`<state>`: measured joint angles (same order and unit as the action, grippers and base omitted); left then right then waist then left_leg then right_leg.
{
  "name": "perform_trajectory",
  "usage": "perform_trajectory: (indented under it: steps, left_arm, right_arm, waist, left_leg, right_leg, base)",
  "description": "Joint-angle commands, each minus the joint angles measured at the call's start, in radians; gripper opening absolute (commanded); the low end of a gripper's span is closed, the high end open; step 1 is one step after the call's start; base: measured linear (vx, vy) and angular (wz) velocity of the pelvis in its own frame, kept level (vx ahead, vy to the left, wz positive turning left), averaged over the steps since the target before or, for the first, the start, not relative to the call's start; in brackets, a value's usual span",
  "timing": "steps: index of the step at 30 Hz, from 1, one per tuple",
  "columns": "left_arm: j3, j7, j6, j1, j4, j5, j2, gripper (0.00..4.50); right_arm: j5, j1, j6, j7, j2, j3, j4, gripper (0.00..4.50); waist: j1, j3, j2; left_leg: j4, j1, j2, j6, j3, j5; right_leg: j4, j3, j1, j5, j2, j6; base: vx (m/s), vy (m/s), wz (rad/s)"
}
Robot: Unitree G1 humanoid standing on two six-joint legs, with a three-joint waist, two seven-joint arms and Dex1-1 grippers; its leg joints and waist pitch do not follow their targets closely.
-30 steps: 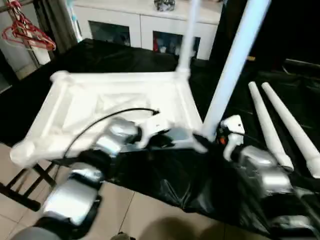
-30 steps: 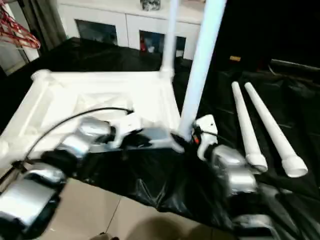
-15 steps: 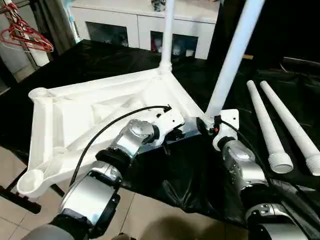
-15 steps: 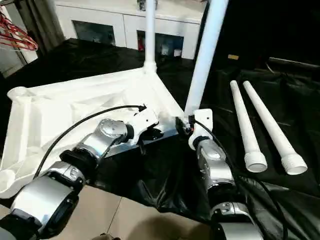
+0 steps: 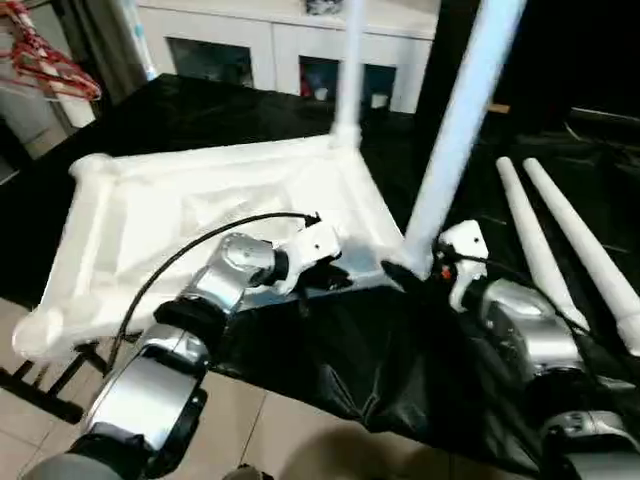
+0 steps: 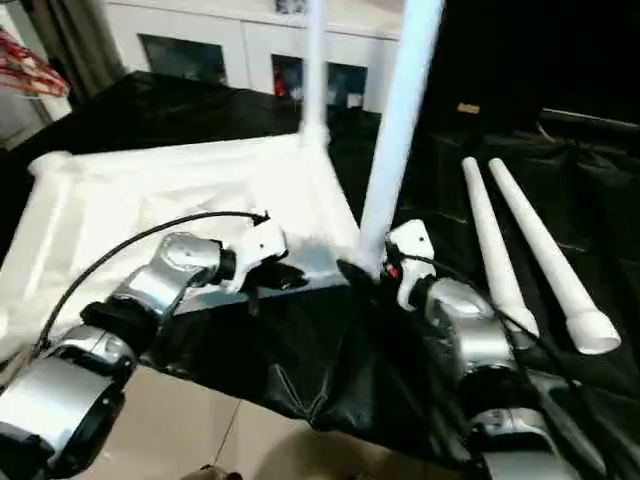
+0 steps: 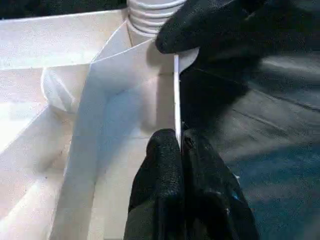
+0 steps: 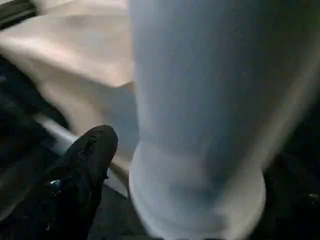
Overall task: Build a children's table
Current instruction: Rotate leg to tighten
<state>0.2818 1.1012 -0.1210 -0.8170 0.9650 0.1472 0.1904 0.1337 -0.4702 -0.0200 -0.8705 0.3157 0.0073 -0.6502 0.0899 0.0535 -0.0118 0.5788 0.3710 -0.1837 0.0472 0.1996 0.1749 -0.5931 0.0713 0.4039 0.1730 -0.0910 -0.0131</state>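
Table top point(image 5: 210, 215) is lying upside down, ribbed underside up, on the black-covered bench point(image 5: 330, 350), its left part hanging past the bench's near edge. Two legs are standing up in its corner sockets: far leg point(image 5: 349, 70) at the far right corner, near leg point(image 5: 455, 130) at the near right corner. Two loose legs point(image 5: 560, 250) are lying side by side on the bench to the right, well apart from the top.

Left hand point(image 7: 177, 150) is pinching the thin near rim of the top between its closed fingers point(image 7: 160, 180), just beside the near leg's socket. Right hand point(image 5: 405, 272) is sitting at the base of the near leg with fingers spread wide; one black finger point(image 8: 82, 170) is showing beside the leg's collar, and whether it is touching the leg I cannot tell.

White cabinet point(image 5: 290, 45) with glass doors is standing behind the bench. Red hangers point(image 5: 45, 65) are hanging at far left.
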Motion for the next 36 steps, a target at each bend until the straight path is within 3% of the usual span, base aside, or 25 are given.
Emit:
perform_trajectory:
  steps: [1, 3, 5, 8, 9, 13, 14, 17, 19, 25, 26, 28, 30, 31, 34, 36]
  left_arm:
    - [0.024, 0.048, -0.023, 0.010, -0.033, -0.015, -0.004, 0.00]
    - [0.026, 0.074, -0.021, 0.016, -0.041, -0.021, 0.004, 0.00]
    - [0.029, 0.117, -0.027, 0.026, -0.057, -0.026, 0.025, 0.00]
    - [0.030, 0.137, -0.029, 0.027, -0.060, -0.026, 0.037, 0.00]
    - [0.029, 0.147, -0.027, 0.026, -0.061, -0.026, 0.041, 0.00]
    - [0.031, 0.181, -0.026, 0.027, -0.067, -0.026, 0.058, 0.00]
    - [0.033, 0.191, -0.025, 0.025, -0.067, -0.025, 0.064, 0.00]
    - [0.036, 0.200, -0.022, 0.024, -0.068, -0.026, 0.071, 0.00]
    - [0.035, 0.206, -0.015, 0.025, -0.070, -0.030, 0.072, 0.00]
    - [0.030, 0.196, -0.010, 0.027, -0.075, -0.031, 0.064, 0.00]
    - [0.020, 0.098, -0.006, 0.014, -0.050, -0.012, 0.035, 0.00]
    - [0.020, 0.098, -0.006, 0.014, -0.050, -0.012, 0.035, 0.00]
    - [0.012, 0.000, 0.012, -0.002, -0.023, 0.005, 0.003, 0.00]
    - [0.011, -0.014, 0.015, -0.005, -0.019, 0.007, -0.002, 0.00]
    - [0.006, -0.123, 0.057, -0.027, 0.001, 0.017, -0.061, 0.00]
    - [0.005, -0.220, 0.094, -0.046, 0.013, 0.029, -0.119, 0.00]
  right_arm:
    - [0.018, 0.006, -0.015, -0.094, 0.011, 0.041, 0.040, 4.02]
    - [0.018, 0.009, -0.017, -0.132, 0.030, 0.050, 0.049, 4.02]
    - [0.029, 0.017, -0.035, -0.228, 0.073, 0.074, 0.076, 4.02]
    - [0.030, 0.022, -0.044, -0.274, 0.092, 0.088, 0.089, 4.02]
    - [0.030, 0.022, -0.048, -0.288, 0.096, 0.092, 0.092, 3.78]
    - [0.029, 0.021, -0.052, -0.323, 0.108, 0.104, 0.099, 3.58]
    - [0.029, 0.020, -0.054, -0.330, 0.109, 0.106, 0.099, 3.34]
    - [0.032, 0.019, -0.056, -0.339, 0.110, 0.109, 0.097, 3.26]
    - [0.037, 0.026, -0.060, -0.348, 0.110, 0.114, 0.099, 2.91]
    - [0.042, 0.042, -0.074, -0.341, 0.100, 0.113, 0.112, 2.72]
    - [0.043, 0.046, -0.079, -0.247, 0.060, 0.083, 0.092, 2.72]
    - [0.043, 0.046, -0.079, -0.247, 0.060, 0.083, 0.092, 2.72]
    - [0.027, 0.045, -0.077, -0.122, 0.013, 0.056, 0.060, 2.71]
    - [0.023, 0.044, -0.076, -0.101, 0.006, 0.053, 0.055, 2.71]
    - [-0.015, 0.049, -0.068, 0.111, -0.081, 0.033, 0.019, 2.70]
    - [-0.039, 0.044, -0.075, 0.304, -0.171, 0.015, -0.013, 2.70]
  waist:
    - [0.005, -0.065, 0.006]
    - [0.007, -0.066, 0.008]
    - [0.008, -0.066, 0.017]
    - [0.010, -0.067, 0.017]
    - [0.010, -0.067, 0.017]
    - [0.014, -0.066, 0.017]
    - [0.017, -0.066, 0.011]
    - [0.016, -0.067, 0.012]
    - [0.017, -0.068, 0.011]
    - [0.019, -0.068, 0.010]
    - [0.019, -0.067, 0.018]
    - [0.019, -0.065, 0.015]
    - [0.018, -0.064, 0.014]
    - [0.015, -0.063, 0.026]
    - [0.010, -0.059, 0.018]
    - [-0.003, -0.057, 0.018]
  left_leg:
    - [-0.062, -0.012, -0.055, -0.091, -0.019, 0.225]
    - [-0.062, -0.014, -0.055, -0.086, -0.019, 0.231]
    - [-0.061, -0.011, -0.055, -0.091, -0.018, 0.217]
    - [-0.059, -0.009, -0.054, -0.101, -0.018, 0.192]
    - [-0.059, -0.010, -0.054, -0.101, -0.018, 0.190]
    - [-0.059, -0.011, -0.054, -0.096, -0.018, 0.193]
    - [-0.059, -0.012, -0.055, -0.091, -0.020, 0.195]
    - [-0.060, -0.011, -0.054, -0.088, -0.019, 0.195]
    - [-0.059, -0.011, -0.054, -0.088, -0.019, 0.191]
    - [-0.059, -0.012, -0.054, -0.087, -0.019, 0.194]
    - [-0.059, -0.012, -0.054, -0.085, -0.018, 0.198]
    - [-0.061, -0.013, -0.054, -0.074, -0.020, 0.210]
    - [-0.063, -0.017, -0.054, -0.059, -0.021, 0.234]
    - [-0.063, -0.015, -0.053, -0.056, -0.020, 0.235]
    - [-0.068, -0.019, -0.051, -0.035, -0.023, 0.265]
    - [-0.075, -0.023, -0.049, 0.000, -0.029, 0.306]
  right_leg:
    - [0.067, -0.042, -0.055, 0.181, -0.066, -0.261]
    - [0.066, -0.042, -0.053, 0.188, -0.065, -0.262]
    - [0.064, -0.042, -0.055, 0.184, -0.066, -0.259]
    - [0.062, -0.042, -0.054, 0.167, -0.067, -0.260]
    - [0.062, -0.042, -0.054, 0.171, -0.067, -0.259]
    - [0.064, -0.042, -0.052, 0.191, -0.068, -0.256]
    - [0.063, -0.042, -0.052, 0.196, -0.069, -0.255]
    - [0.063, -0.042, -0.053, 0.181, -0.068, -0.258]
    - [0.060, -0.041, -0.053, 0.164, -0.067, -0.264]
    - [0.061, -0.041, -0.054, 0.158, -0.067, -0.267]
    - [0.062, -0.041, -0.054, 0.173, -0.068, -0.263]
    - [0.065, -0.042, -0.051, 0.209, -0.069, -0.254]
    - [0.071, -0.042, -0.049, 0.261, -0.070, -0.239]
    - [0.072, -0.042, -0.049, 0.272, -0.069, -0.232]
    - [0.083, -0.044, -0.042, 0.354, -0.071, -0.202]
    - [0.090, -0.043, -0.039, 0.411, -0.070, -0.177]
  base:
    - [0.000, 0.000, 0.00]
    - [0.000, 0.000, 0.00]
    - [0.000, 0.000, 0.00]
    - [0.000, 0.000, 0.00]
    - [0.000, 0.000, 0.00]
    - [0.000, 0.000, 0.00]
    - [0.000, 0.000, 0.00]
    - [0.000, 0.000, 0.00]
    - [0.000, 0.000, 0.00]
    - [0.000, 0.000, 0.00]
    - [0.000, 0.000, 0.00]
    - [0.000, 0.000, 0.00]
    - [0.000, 0.000, 0.00]
    - [0.000, 0.000, 0.00]
    - [0.000, 0.000, 0.00]
    - [0.000, 0.000, 0.00]
